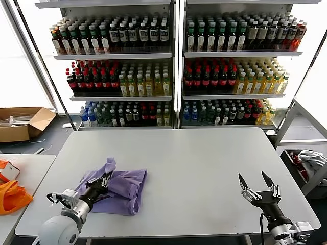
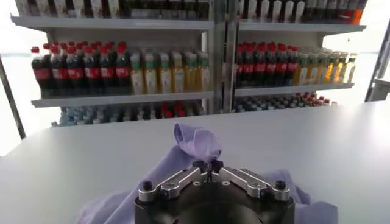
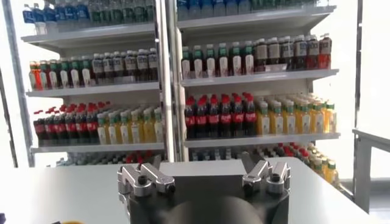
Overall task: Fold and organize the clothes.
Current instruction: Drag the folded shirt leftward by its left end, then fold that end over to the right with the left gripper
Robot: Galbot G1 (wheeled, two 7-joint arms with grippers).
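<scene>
The lavender T-shirt (image 1: 122,188) lies bunched and partly folded on the grey table (image 1: 204,168), near its front left. My left gripper (image 1: 104,179) is over the shirt's left part, shut on a pinch of its fabric. In the left wrist view the fingertips (image 2: 200,165) meet on the cloth and a fold of the T-shirt (image 2: 196,141) stands up just beyond them. Its print is hidden. My right gripper (image 1: 256,181) is open and empty, raised over the table's front right, far from the shirt; the right wrist view shows its fingers (image 3: 258,172) spread wide.
Shelves of bottled drinks (image 1: 173,66) stand behind the table. An orange cloth bag (image 1: 13,196) lies on a side table at the left. A cardboard box (image 1: 23,122) sits on the floor at the left. A bin with grey-white and red cloth (image 1: 306,163) stands at the right.
</scene>
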